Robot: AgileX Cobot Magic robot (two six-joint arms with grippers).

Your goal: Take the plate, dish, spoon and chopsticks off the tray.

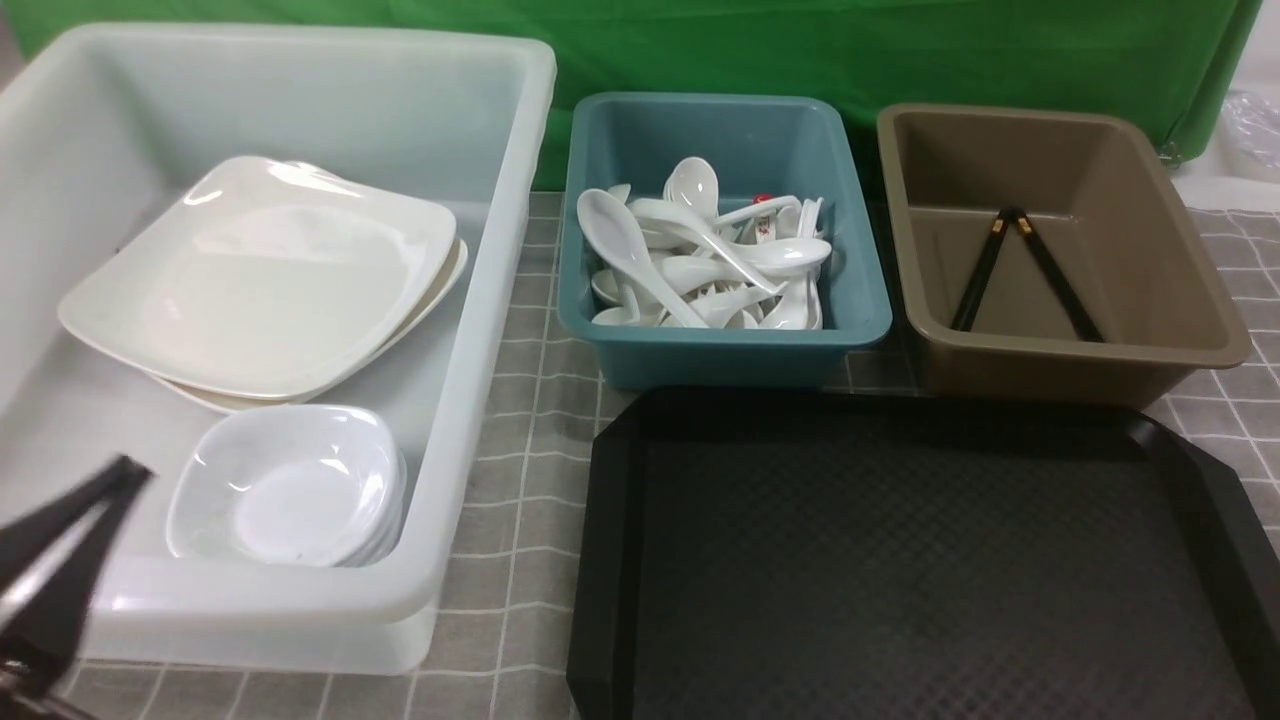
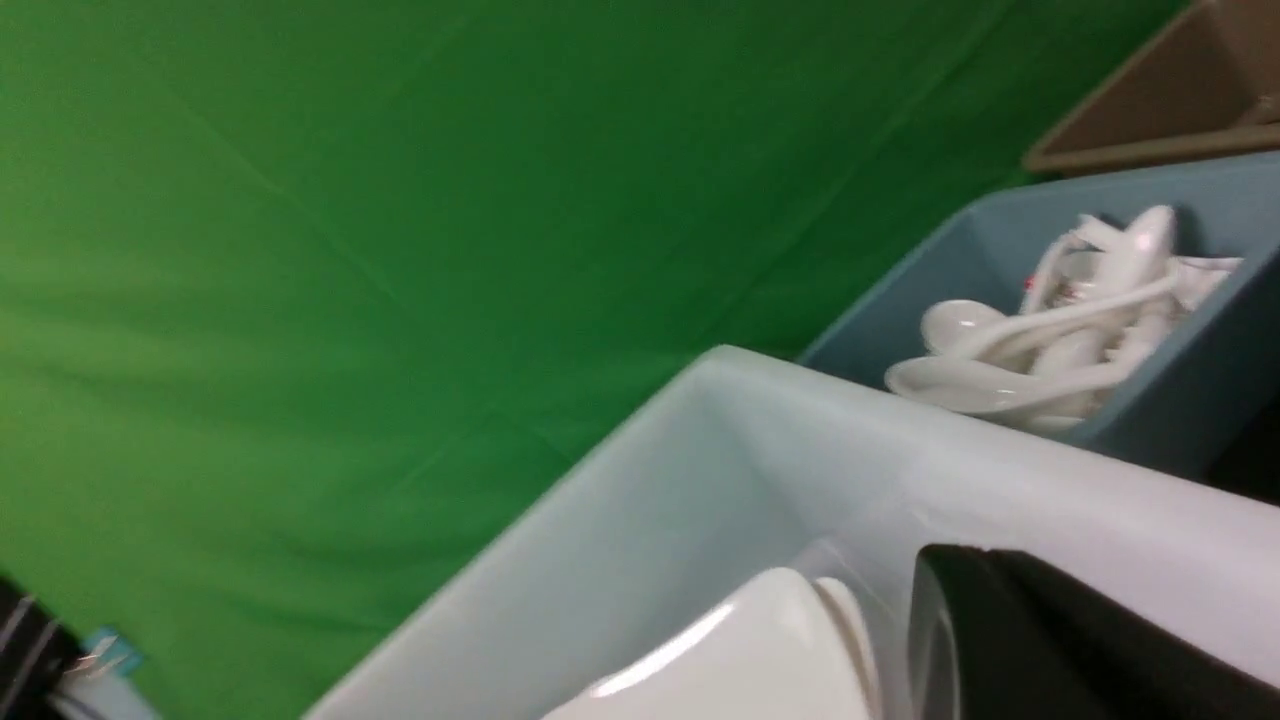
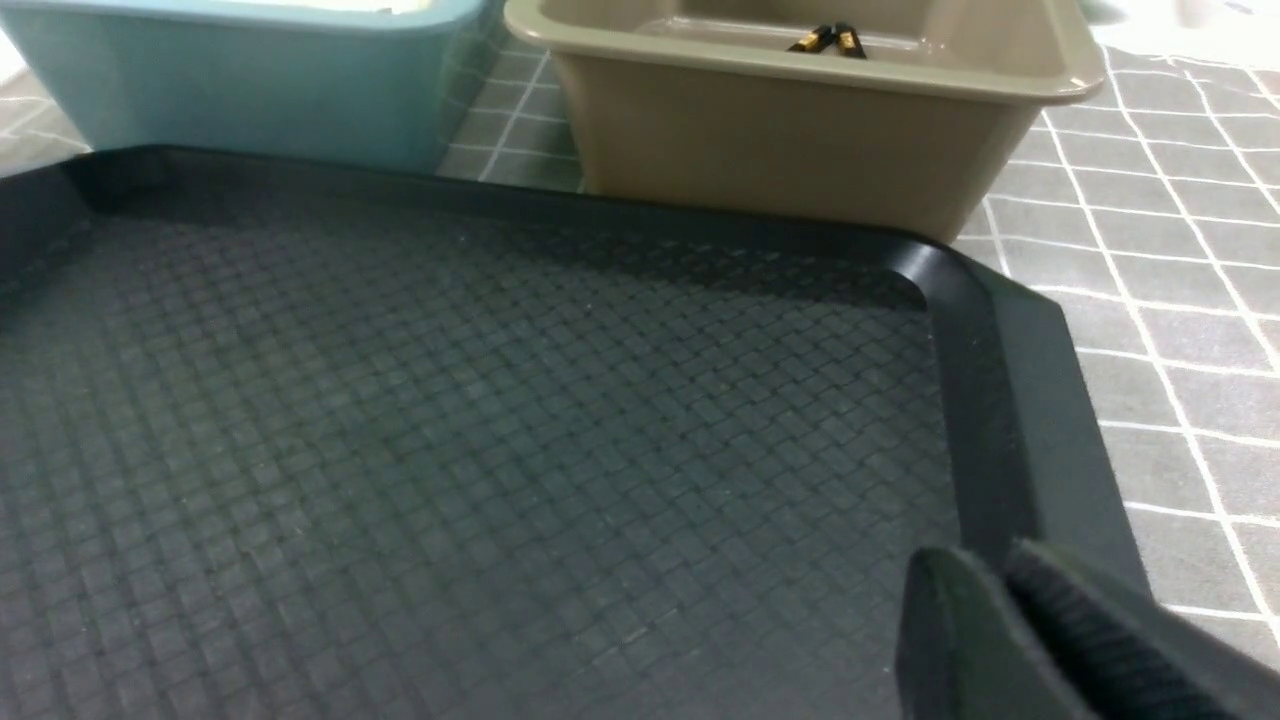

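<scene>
With my left jaws [image 2: 968, 556] shut and right jaws [image 3: 985, 562] narrowly parted, both holding nothing, I see the plate [image 1: 260, 280], dish [image 1: 290, 490], spoons [image 1: 635, 250] and chopsticks [image 1: 1055, 270] in bins, probably sorted by kind to clear the tray [image 1: 900, 560].

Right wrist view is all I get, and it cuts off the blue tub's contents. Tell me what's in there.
Observer: The blue tub holds a heap of white spoons.
Operator: Report the plates.
Observer: Large white plates lie stacked in the white bin, beyond the small dishes.
Operator: I see only the chopsticks' banded ends. Describe the rest.
Observer: The chopsticks spread apart toward the brown tub's near side.
</scene>
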